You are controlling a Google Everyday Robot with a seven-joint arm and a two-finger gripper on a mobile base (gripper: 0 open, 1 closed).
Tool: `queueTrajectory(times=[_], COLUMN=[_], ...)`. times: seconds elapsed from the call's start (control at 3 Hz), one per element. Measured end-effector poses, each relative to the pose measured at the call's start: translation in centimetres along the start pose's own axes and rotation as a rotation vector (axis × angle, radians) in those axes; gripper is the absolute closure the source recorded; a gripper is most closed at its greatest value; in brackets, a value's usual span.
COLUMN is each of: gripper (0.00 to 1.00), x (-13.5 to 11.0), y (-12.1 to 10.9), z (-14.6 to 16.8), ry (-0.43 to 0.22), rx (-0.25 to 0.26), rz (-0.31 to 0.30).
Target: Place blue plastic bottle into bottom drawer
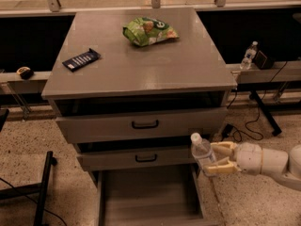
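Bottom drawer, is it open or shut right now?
Open: the bottom drawer is pulled out, its floor showing. The claw, at its right, grips the blue plastic bottle, not yet inside.

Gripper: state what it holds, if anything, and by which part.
The gripper holds the blue plastic bottle by the lower part of its body, with the cap end up and free, by the right edge of the open bottom drawer.
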State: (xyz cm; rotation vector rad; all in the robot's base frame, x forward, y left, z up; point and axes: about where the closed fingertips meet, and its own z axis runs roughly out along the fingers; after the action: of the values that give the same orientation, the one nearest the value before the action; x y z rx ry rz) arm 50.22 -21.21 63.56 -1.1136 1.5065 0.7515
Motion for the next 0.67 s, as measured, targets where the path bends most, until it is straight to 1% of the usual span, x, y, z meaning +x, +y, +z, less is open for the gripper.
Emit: queueTrajectory(times=[0.33,0.67], gripper=[1.0,1.0], x=[5.87,5.9], y=[1.4,1.39], z=[0.49,0.56], ry=[-0.011,-0.01], rx=[-0.031,-0.03], rz=[0.078,0.078])
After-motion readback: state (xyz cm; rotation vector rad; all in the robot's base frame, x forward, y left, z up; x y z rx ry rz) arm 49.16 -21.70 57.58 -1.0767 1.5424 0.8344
